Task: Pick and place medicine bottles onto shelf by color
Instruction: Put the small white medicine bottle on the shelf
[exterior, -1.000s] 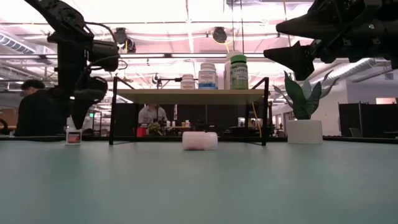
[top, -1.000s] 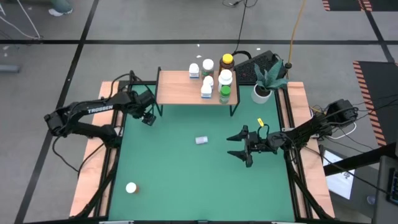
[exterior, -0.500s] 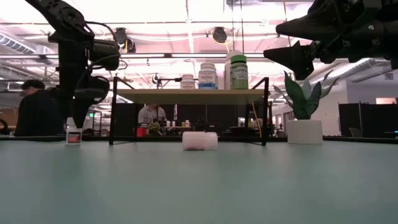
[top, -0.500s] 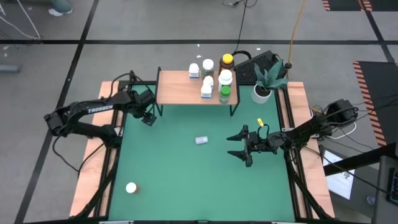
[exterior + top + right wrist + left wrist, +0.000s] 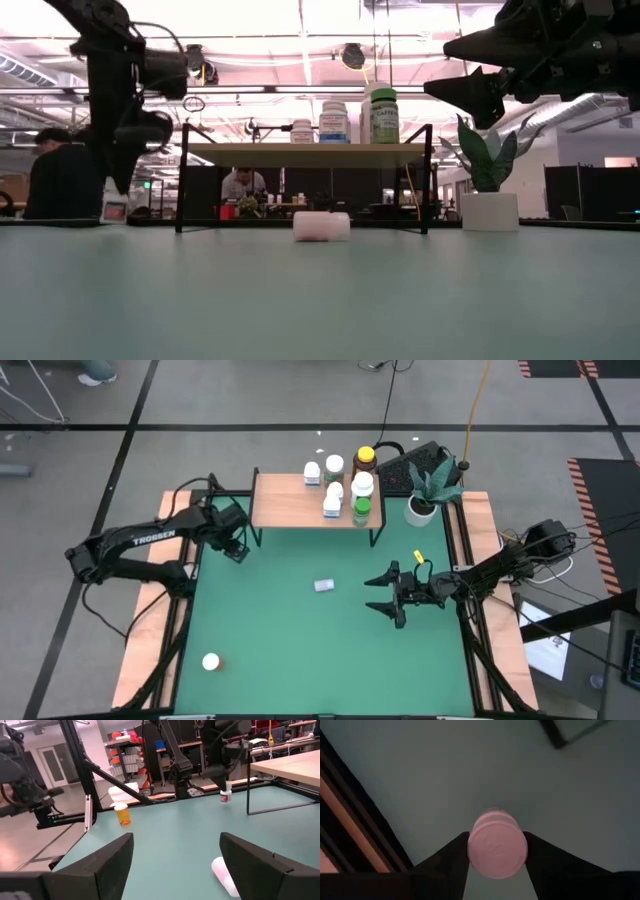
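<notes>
Now a white-capped bottle (image 5: 497,851) is being grasped between the left jaws (image 5: 236,549), just beside the shelf (image 5: 290,502) leg. Meanwhile the right jaws (image 5: 385,594) are being held released above the table (image 5: 290,640), a fallen bottle (image 5: 323,585) lying nearby.

Light source: ceiling strip lights (image 5: 300,40) in the low view, bright enough to wash out the upper room.
Table: the green table (image 5: 300,640) is evenly lit from above, shadows short and soft.
Backlight: both arms and the shelf (image 5: 305,153) legs read as dark silhouettes in the low view.
Left wrist view: dim; the bottle (image 5: 497,847) cap has soft edges.
Right wrist view: near fingers blurred.
</notes>
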Controlling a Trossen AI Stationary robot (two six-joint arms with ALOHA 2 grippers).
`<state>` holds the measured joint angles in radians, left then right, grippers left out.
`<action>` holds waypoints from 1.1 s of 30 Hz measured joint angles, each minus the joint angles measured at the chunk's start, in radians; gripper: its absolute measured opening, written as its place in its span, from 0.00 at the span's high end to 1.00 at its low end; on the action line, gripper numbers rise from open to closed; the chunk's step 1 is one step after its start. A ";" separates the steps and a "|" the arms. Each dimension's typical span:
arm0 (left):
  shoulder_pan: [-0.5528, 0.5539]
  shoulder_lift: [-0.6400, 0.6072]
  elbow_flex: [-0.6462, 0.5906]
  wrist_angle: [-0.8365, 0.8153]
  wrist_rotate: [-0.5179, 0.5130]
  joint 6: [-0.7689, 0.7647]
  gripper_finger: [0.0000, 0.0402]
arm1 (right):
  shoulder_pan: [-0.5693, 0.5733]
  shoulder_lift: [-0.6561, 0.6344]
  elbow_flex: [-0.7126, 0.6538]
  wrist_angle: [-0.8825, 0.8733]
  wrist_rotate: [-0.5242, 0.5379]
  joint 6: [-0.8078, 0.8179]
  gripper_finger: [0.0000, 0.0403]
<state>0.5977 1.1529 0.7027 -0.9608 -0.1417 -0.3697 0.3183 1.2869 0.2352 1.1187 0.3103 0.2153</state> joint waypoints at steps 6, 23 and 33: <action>-0.088 -0.031 0.165 -0.202 0.004 -0.045 0.61 | 0.000 0.000 0.000 0.000 0.000 0.000 0.29; -0.204 0.319 0.973 -0.356 0.003 0.120 0.62 | 0.003 0.000 0.000 -0.002 0.001 0.008 0.29; -0.158 0.691 1.356 -0.367 0.009 0.364 0.57 | 0.016 0.000 0.000 -0.008 0.002 0.008 0.29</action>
<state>0.4402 1.8441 2.0587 -1.3275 -0.1328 -0.0059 0.3340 1.2869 0.2352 1.1103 0.3124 0.2234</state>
